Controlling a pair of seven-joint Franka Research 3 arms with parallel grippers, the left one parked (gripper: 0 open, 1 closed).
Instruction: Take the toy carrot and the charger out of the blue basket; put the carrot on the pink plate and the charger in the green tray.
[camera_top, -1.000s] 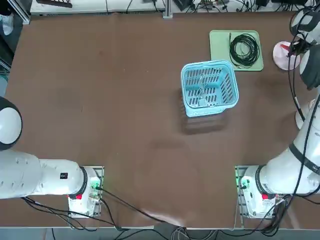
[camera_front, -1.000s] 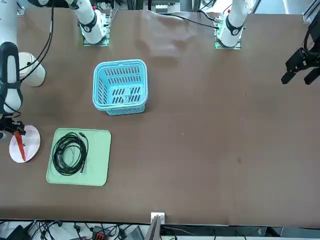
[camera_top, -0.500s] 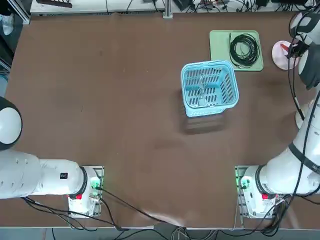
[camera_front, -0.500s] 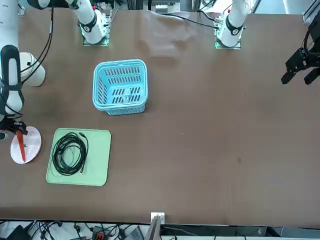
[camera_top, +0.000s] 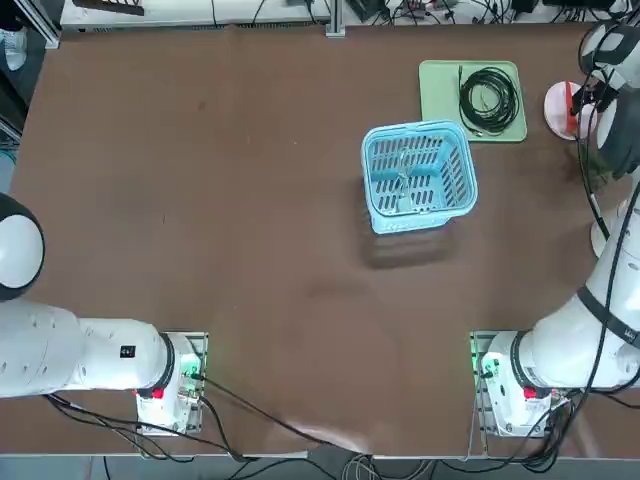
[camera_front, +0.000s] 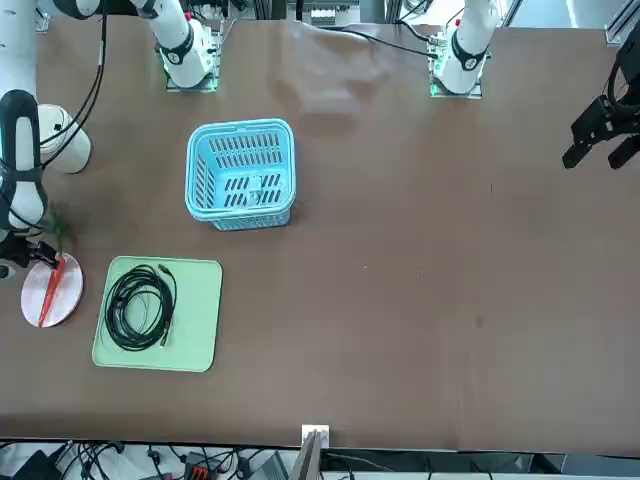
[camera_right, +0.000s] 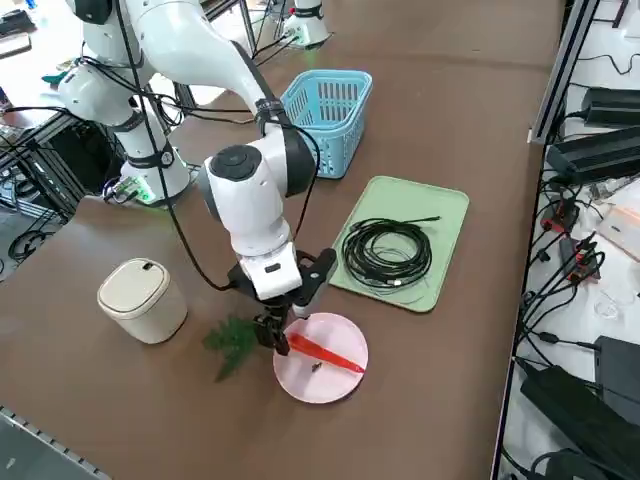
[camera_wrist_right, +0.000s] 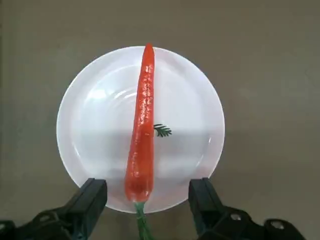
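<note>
On pink plate (camera_wrist_right: 200, 115) — toy carrot (camera_wrist_right: 142, 130)

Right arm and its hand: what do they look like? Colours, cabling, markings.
The right arm has glossy white rounded links with dark grey bands at the joints and a round grey cap on the wrist housing. Black cables loop loosely alongside it. Its base sits on a metal plate, showing a green light and a red part. The right hand has two black angular fingers on a white body.
</note>
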